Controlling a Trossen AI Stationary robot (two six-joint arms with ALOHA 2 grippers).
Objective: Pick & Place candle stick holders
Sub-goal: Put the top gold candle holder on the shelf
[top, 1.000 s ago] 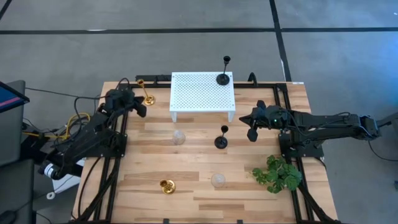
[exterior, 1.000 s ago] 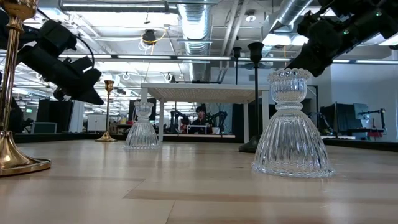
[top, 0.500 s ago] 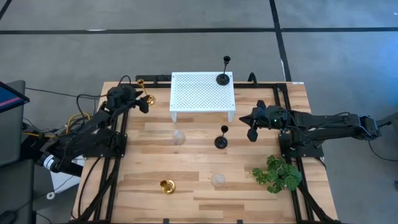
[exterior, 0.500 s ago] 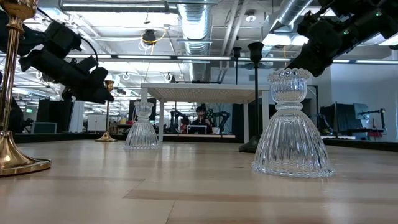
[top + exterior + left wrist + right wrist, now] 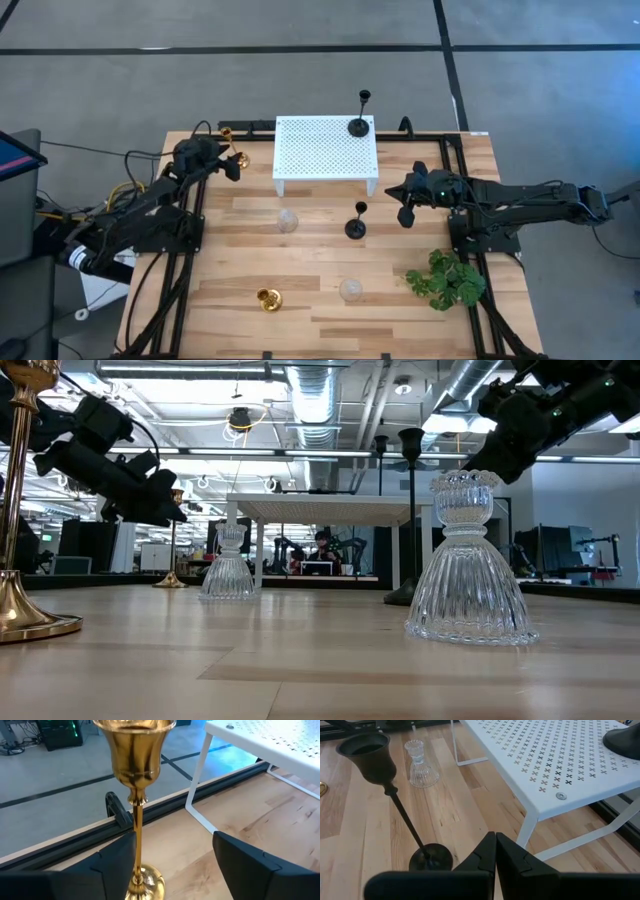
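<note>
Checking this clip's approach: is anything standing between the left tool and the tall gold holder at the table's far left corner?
Nothing visible. The left tool is open, one finger on each side of the tall gold holder's stem, with no other object between them.

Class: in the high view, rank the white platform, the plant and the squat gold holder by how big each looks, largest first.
1. White platform
2. Plant
3. Squat gold holder
The camera looks steeply down, so nearness hardly skews this order.

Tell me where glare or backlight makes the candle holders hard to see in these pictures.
Low view: bright ceiling lights silhouette the tall black holder; the near glass holder sparkles. Left wrist view: highlights streak the gold holder. High view: even light, but the glass holder nearly vanishes into the wooden table.
</note>
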